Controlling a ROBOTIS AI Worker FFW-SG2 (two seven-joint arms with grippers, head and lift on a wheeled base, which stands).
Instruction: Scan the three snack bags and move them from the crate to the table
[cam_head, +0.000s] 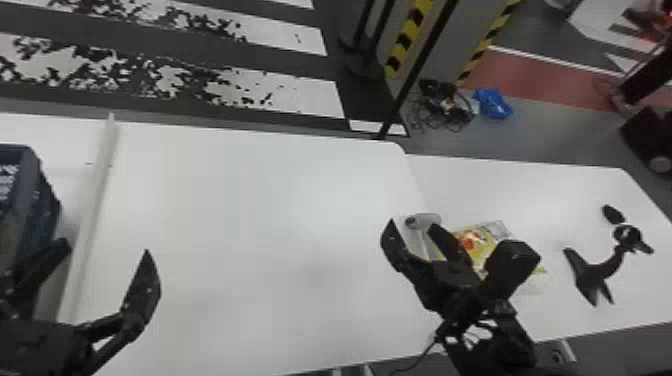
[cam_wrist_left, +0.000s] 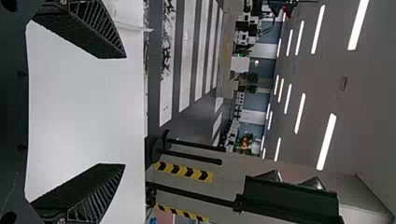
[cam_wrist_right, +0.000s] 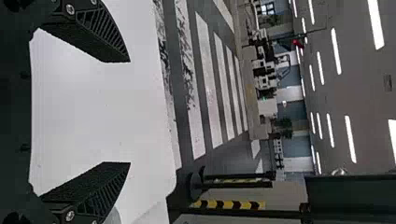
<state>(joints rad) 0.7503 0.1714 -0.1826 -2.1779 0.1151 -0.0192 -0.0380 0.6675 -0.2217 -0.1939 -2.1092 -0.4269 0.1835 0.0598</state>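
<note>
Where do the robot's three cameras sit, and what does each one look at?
Head view: on the head, looking forward and down at the white table, crate, left gripper and right gripper.
Left wrist view: on that wrist, looking past its two fingers over the table into the room.
Right wrist view: the same, from the right wrist, past its own fingers.
Both wrist views share the striped floor and ceiling lights.

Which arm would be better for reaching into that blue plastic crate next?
Probably the left: the open black left gripper is near the dark blue plastic crate. The open black right gripper is well over to the right, near the yellow printed snack bag.
</note>
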